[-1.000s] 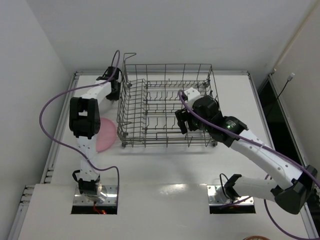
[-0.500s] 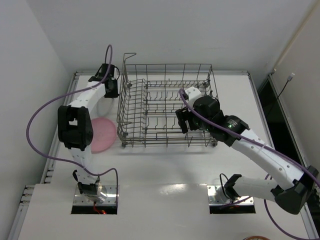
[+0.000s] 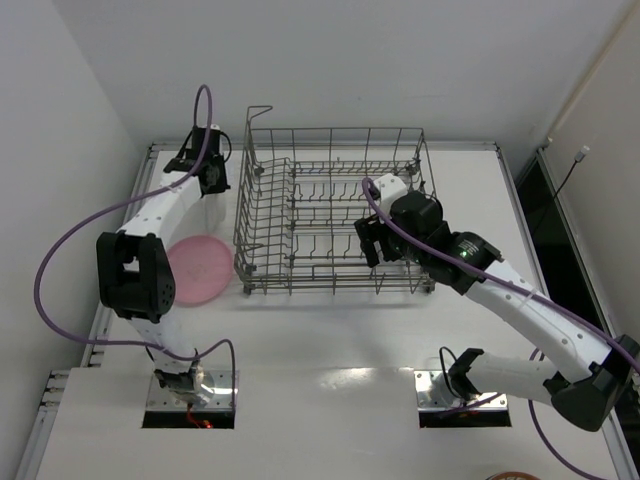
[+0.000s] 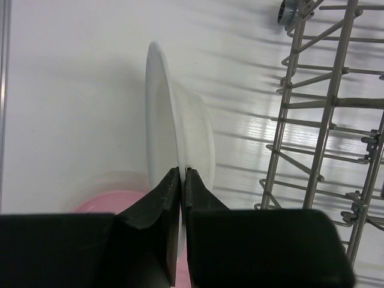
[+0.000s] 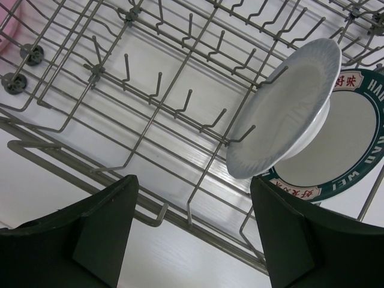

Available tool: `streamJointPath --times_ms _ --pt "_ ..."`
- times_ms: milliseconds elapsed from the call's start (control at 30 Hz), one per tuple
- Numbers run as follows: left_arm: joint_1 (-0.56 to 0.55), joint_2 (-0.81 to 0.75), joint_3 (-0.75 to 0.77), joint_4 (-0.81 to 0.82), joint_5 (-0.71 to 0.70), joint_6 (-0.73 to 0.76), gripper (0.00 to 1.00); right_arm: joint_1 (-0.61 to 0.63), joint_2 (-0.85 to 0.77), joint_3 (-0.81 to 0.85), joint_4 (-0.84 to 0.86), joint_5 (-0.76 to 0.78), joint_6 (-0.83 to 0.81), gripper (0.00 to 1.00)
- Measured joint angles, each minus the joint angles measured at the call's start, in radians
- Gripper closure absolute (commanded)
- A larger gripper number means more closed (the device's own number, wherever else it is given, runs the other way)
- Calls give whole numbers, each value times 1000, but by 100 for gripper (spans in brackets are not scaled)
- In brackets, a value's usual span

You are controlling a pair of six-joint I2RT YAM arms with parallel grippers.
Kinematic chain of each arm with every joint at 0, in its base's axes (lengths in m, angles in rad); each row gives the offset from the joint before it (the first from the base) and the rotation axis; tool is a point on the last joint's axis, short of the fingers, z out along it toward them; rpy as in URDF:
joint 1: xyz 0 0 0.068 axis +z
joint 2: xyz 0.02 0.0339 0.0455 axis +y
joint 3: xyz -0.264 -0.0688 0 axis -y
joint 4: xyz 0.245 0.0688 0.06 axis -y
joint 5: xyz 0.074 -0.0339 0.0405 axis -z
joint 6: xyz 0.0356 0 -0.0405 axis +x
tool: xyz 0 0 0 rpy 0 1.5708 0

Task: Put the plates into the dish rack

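Four plates, one wire dish rack.

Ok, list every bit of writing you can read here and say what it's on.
"好味": red characters on the upper rim of the teal-rimmed plate.
"WEI": white letters on its lower rim.
"HA": white letters on its rim, cut off by the picture edge.
Red characters beside "WEI": too small to read.
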Motion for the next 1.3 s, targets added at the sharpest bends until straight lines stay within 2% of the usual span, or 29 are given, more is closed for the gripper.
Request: streamJointPath --times_ms 300,467,667,833,967,1133,1300 --pt "0 -138 -58 24 -37 -37 100 0 -24 5 -13 32 7 27" --pt "-3 -302 -88 51 -6 -62 100 0 -53 8 -27 55 14 27" --pt "-69 -441 56 36 26 -82 100 -7 -116 9 -65 175 74 26" --pt "-192 -544 80 95 150 -166 100 -23 -226 9 -78 277 135 24" --pt "-347 -556 42 195 226 -253 100 -28 -298 6 -79 338 169 23" --pt "-524 -493 -75 321 226 -334 100 -29 -334 5 -88 404 192 19" --pt "-644 -373 -118 348 194 -360 100 -35 -359 2 -109 444 201 19"
